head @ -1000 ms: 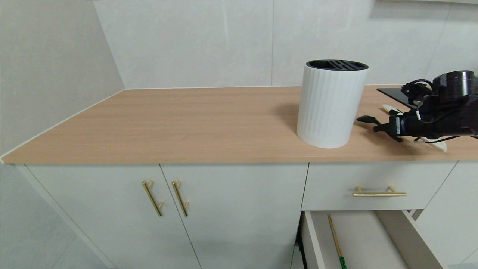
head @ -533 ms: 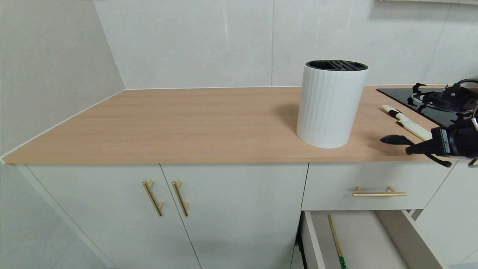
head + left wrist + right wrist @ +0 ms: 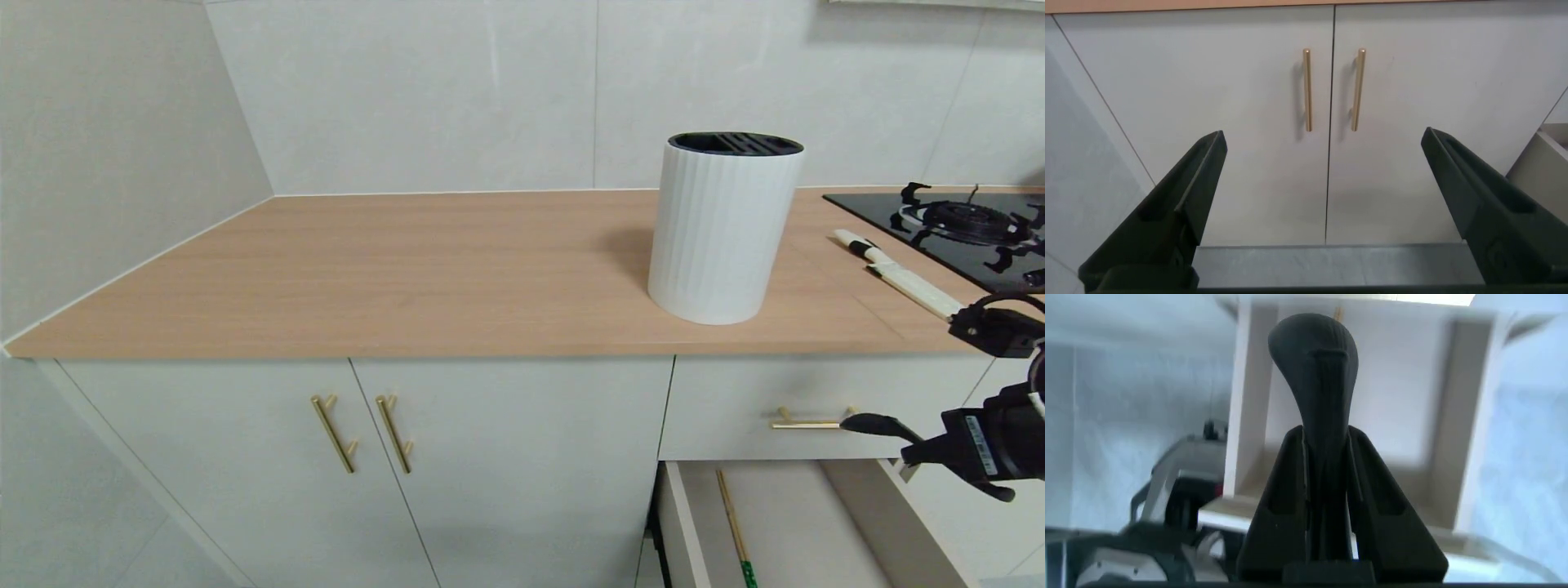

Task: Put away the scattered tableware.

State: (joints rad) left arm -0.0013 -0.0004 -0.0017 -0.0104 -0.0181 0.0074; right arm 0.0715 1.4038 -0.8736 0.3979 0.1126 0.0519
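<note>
Black utensil handle (image 3: 1315, 392) tight between right fingers (image 3: 1373, 498), over open drawer (image 3: 792, 523).

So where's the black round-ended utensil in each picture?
Head view: lower right, the black round-ended utensil pokes from the right gripper above the open white drawer.
Right wrist view: centre, clamped, the drawer behind it.
Left wrist view: faces white cabinet doors with gold handles instead.
Shared landmark: the drawer.

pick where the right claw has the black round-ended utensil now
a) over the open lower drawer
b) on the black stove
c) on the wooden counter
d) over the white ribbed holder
a: the right claw, shut on the black round-ended utensil, hangs below counter level over the open lower white drawer.
</note>
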